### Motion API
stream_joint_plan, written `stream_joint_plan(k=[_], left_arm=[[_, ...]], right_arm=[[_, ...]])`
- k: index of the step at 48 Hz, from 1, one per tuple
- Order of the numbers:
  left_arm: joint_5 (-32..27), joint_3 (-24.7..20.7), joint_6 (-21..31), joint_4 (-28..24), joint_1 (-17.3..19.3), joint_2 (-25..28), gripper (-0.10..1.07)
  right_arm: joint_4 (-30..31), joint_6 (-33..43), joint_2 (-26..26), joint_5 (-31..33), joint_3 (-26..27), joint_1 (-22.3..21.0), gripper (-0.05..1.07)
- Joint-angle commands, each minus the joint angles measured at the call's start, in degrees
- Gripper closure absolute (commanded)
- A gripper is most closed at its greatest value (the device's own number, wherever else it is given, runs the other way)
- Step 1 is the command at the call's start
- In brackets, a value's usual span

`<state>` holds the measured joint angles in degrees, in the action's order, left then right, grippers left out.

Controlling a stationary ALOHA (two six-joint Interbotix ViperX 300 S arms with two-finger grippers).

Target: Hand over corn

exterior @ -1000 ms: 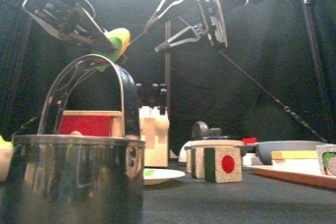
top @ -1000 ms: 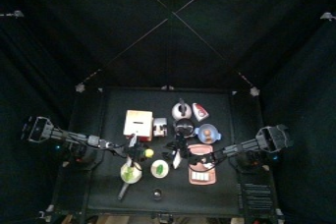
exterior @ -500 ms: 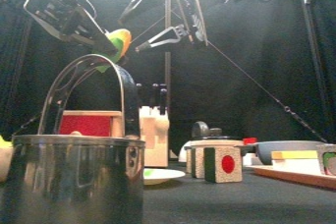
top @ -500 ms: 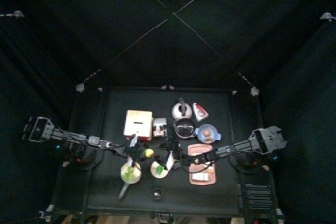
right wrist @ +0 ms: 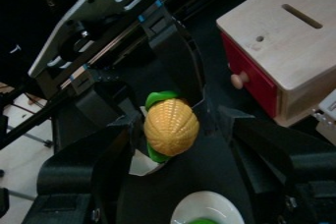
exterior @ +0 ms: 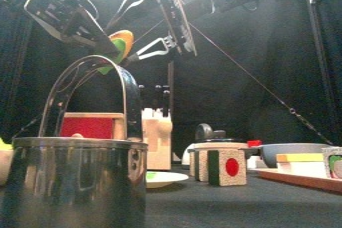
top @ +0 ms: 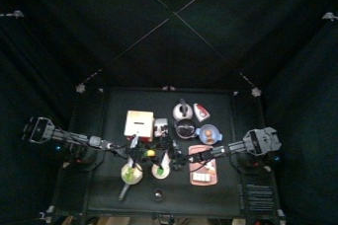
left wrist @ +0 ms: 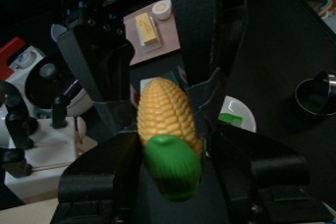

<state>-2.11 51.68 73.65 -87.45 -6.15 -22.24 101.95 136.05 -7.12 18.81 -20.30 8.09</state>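
Observation:
The corn (left wrist: 167,118) is a yellow cob with a green end. My left gripper (left wrist: 168,92) is shut on it and holds it high above the table, at the upper left in the front view (exterior: 120,42). In the top view the corn (top: 149,154) is a tiny yellow spot left of the middle. My right gripper (right wrist: 174,110) has reached across from the right. Its jaws are open and stand on either side of the corn's free end (right wrist: 171,128). In the front view the right gripper (exterior: 144,22) is right beside the corn.
A steel pot (exterior: 80,182) with a raised handle stands close at the front left. Two round dishes with green contents (top: 130,175) (top: 160,170) lie under the grippers. A wooden box (top: 138,122), toy blocks (exterior: 221,164) and a board (exterior: 301,178) stand on the table.
My right gripper has moved left across the table until its open jaws flank the corn. My left gripper has held the corn still.

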Motion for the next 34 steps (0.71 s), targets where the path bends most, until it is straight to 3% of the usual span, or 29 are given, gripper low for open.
stream_joint_plan(k=[1, 34], left_arm=[[0.1, -1.6, 0.0, -0.1, -0.1, 0.0, 0.21], [0.1, -1.5, 0.1, 0.2, -0.1, 0.0, 0.21]], right_arm=[[0.1, 0.0, 1.1, -0.7, 1.5, -0.7, 0.09], [-1.3, -0.4, 1.1, -1.2, 0.5, -0.8, 0.42]])
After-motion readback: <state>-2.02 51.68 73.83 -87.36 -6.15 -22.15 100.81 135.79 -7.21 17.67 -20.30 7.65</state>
